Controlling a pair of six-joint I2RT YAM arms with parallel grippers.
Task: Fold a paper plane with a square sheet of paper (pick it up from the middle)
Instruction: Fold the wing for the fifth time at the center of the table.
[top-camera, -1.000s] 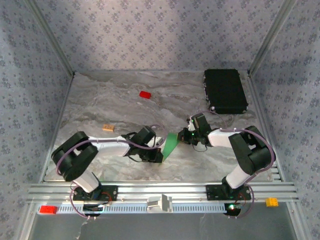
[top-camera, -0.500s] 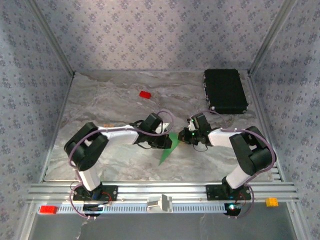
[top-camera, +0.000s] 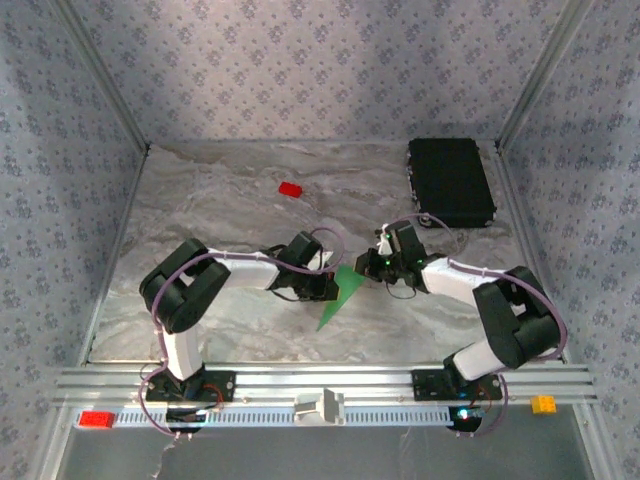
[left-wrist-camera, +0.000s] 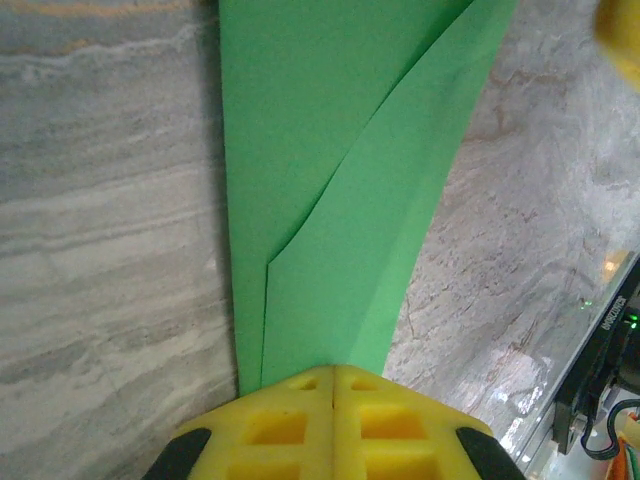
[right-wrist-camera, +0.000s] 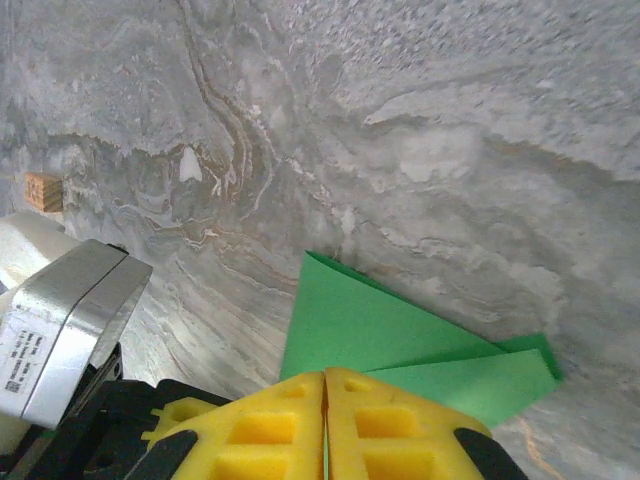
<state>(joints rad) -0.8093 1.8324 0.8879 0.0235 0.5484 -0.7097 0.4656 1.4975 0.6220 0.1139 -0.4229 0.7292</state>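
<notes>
- The left pincer (left-wrist-camera: 333, 372) has its yellow fingers (left-wrist-camera: 275, 425) pressed together with no gap, pressing down on top of the sheet of paper (left-wrist-camera: 340, 200).
- From there the bright green sheet runs straight ahead of the left pincer. One layer lies over another, and a slanting folded edge crosses it.
- The right pincer (right-wrist-camera: 325, 378) is likewise closed tight, its yellow fingers (right-wrist-camera: 265, 430) raised above the same sheet (right-wrist-camera: 380, 335). The sheet fans out just ahead of it as two overlapping green layers.
- From above, the left pincer (top-camera: 325, 285) and the right pincer (top-camera: 372, 265) face each other, close together. The sheet (top-camera: 338, 300) sits between them and tapers to a point on the near side, towards the arm bases.
- I cannot tell whether that point touches the surface (top-camera: 220, 200).
- The marbled grey surface lies under and around both pincers.
- A small tan block (right-wrist-camera: 43, 190) lies ahead of the right pincer and to its left, well apart.
- A red block (top-camera: 290, 188) lies well beyond the left pincer, towards the back wall.
- A black case (top-camera: 450, 181) lies beyond the right pincer, in the far right corner.
</notes>
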